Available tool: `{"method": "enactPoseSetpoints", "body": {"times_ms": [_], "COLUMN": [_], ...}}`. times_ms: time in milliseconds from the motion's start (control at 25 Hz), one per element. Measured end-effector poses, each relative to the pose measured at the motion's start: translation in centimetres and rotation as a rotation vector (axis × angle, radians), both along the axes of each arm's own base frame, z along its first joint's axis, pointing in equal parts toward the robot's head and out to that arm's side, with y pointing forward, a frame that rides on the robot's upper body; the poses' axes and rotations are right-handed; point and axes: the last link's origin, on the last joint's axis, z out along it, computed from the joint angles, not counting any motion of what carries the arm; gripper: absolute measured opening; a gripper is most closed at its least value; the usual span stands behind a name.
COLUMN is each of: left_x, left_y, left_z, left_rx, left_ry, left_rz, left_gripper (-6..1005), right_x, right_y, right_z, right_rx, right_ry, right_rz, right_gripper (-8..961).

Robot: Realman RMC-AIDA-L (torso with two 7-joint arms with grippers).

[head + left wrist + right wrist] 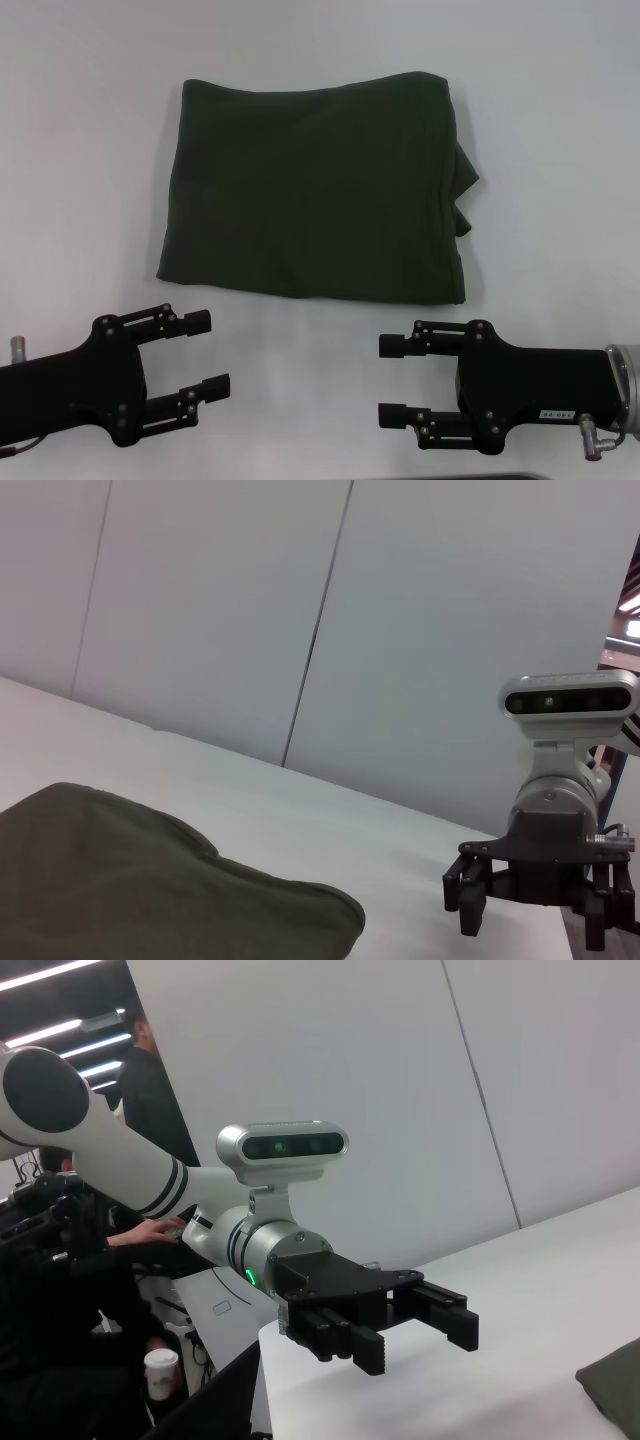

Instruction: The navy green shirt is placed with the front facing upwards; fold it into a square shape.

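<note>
— Nearest the head camera, what was seen of the two claws, and how were they set?

— Both were held low, at about seven and five o'clock. On the left gripper [205,352] the fingers were spread apart with nothing between them; the right gripper [393,380] was likewise parted and empty. Each was turned inward, toward the other, and neither was touching cloth.

— And outward from them?

— The navy green shirt [315,190] was laid toward twelve o'clock on the white table [80,180], just beyond the fingertips. Only plain dark fabric was shown; no print or collar could be made out. It was already doubled into a compact, roughly square block, with a bunched fold left sticking out at its three o'clock edge.

— Why would the claws be kept clear like that?

— It is judged that the folding was largely done, so the arms were drawn away from the cloth to leave it undisturbed. That loose edge might yet be thought to need tucking.
</note>
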Motion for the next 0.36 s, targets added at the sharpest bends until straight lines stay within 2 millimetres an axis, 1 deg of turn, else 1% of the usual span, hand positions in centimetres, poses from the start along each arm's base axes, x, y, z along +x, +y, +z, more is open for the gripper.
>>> {"method": "enactPoseSetpoints", "body": {"times_ms": [360], "left_x": [-0.06], "left_y": [-0.04], "left_z": [-0.04], "left_rx": [0.002], "left_ry": [0.002], "left_rz": [0.005], "left_gripper": [693], "right_x": [-0.02], "right_y": [-0.14], "right_z": [-0.10], "right_rx": [-0.009], "right_ry": [0.005], "right_rz": [-0.008], "right_gripper": [703]}}
